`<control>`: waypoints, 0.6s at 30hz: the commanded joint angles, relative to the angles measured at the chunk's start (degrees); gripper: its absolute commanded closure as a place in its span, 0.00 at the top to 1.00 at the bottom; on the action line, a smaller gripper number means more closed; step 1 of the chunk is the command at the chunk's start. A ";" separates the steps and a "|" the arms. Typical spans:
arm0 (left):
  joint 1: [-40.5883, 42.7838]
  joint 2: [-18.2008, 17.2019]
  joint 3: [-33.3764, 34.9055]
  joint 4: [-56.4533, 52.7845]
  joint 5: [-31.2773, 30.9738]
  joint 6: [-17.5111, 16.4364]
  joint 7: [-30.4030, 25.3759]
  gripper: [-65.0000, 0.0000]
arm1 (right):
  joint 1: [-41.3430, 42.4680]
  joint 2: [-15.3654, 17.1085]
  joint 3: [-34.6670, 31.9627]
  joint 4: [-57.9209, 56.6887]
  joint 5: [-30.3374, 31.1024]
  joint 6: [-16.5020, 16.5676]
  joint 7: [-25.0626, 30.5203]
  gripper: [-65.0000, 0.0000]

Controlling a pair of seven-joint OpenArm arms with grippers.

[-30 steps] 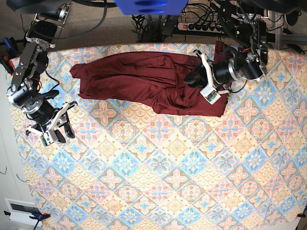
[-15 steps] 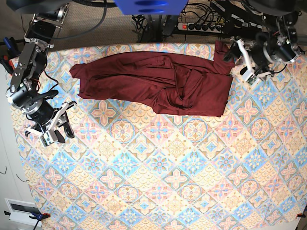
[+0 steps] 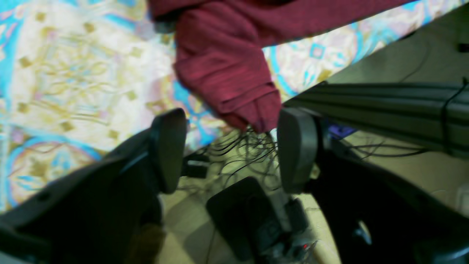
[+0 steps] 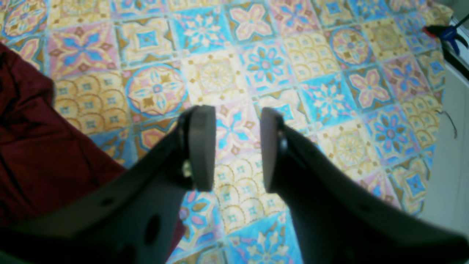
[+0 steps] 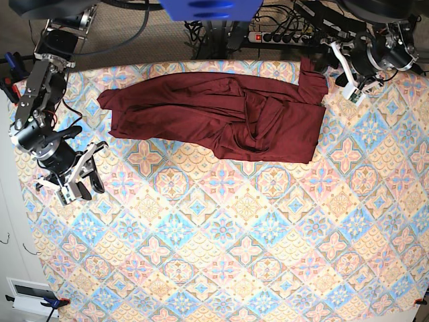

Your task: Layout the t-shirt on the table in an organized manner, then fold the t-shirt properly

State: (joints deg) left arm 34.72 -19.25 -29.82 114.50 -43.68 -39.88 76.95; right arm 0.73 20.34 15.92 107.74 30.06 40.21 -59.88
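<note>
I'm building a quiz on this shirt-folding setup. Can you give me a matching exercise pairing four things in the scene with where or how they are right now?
Things:
1. t-shirt
2. left pincer
3. right pincer
4. power strip

States:
A. open, over bare patterned cloth, near the shirt's end
B. on the floor beyond the table
C. crumpled along the far edge
D. open, at the far corner by a shirt tip

Pairs: 1-C, 2-D, 3-A, 4-B

Behind the far edge runs a grey-brown carpeted floor [image 5: 134, 40]. On it lies a white power strip [image 5: 281, 37] with a red switch, among many tangled black cables [image 5: 201, 30]. A blue blurred object [image 5: 211, 9] hangs at the top centre. At the near left corner sits a white box [image 5: 30, 293].
</note>
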 commanded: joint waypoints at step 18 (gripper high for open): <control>-4.79 9.27 -0.55 -5.79 3.99 -0.12 -1.12 0.51 | 0.81 0.98 0.38 0.96 0.75 -0.21 1.28 0.30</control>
State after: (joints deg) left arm 30.15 -9.52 -30.13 107.81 -38.46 -39.81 76.95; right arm 0.58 20.29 15.97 107.74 30.20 40.12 -59.81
